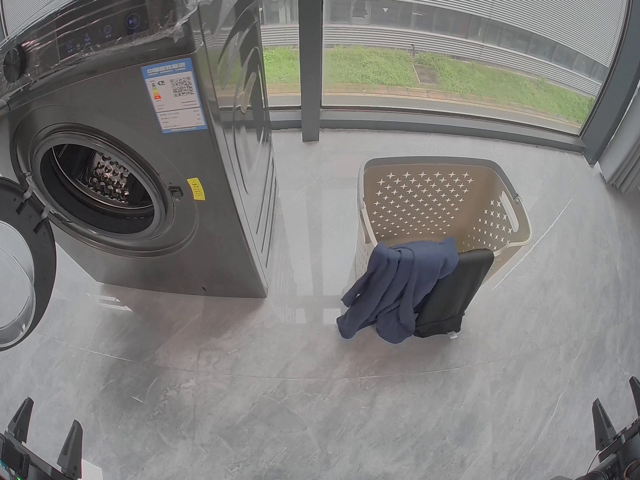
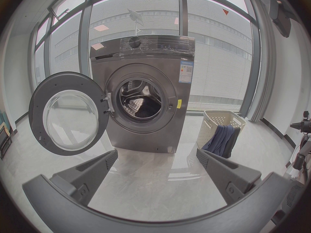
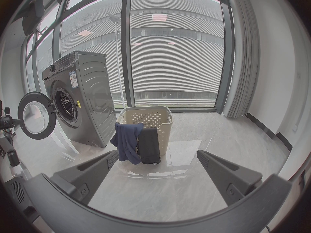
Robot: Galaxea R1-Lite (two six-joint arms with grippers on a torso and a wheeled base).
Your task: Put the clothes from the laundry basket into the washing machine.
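Observation:
A beige laundry basket stands on the floor to the right of the grey washing machine. A blue garment and a black garment hang over the basket's near rim. The machine's round door is swung open to the left, and a dark item lies inside the drum. My left gripper is open at the lower left, well short of the machine. My right gripper is open at the lower right, far from the basket. Both hold nothing.
Grey tiled floor spreads between me and both objects. A glass window wall with dark frames runs behind the machine and basket. A curtain hangs at the far right corner.

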